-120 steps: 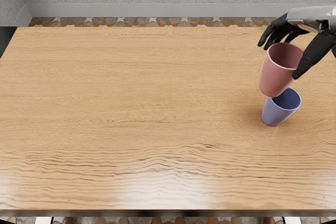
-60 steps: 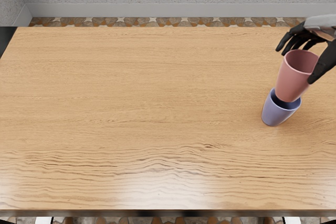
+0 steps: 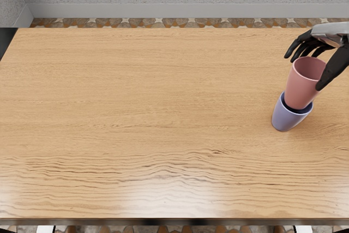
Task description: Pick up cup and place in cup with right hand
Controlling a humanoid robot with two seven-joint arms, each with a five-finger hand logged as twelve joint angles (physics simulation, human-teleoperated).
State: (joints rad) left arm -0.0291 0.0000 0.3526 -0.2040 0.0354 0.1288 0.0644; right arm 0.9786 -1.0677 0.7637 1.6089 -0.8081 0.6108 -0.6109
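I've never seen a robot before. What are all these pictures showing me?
These are computer-made images of a simulated human-shaped robot at work. All three come from one camera at its head, looking down at a slant, moments apart; the last is the present.

The black and grey shape at the right edge is the robot's right hand, built with fingers and a thumb like yours. Its left hand is out of view. It is holding a pink cup.

On the wooden table stands a blue cup. The pink cup is lower than in the first picture, and its bottom now appears to be at the blue cup's mouth, so it is probably being nested inside.
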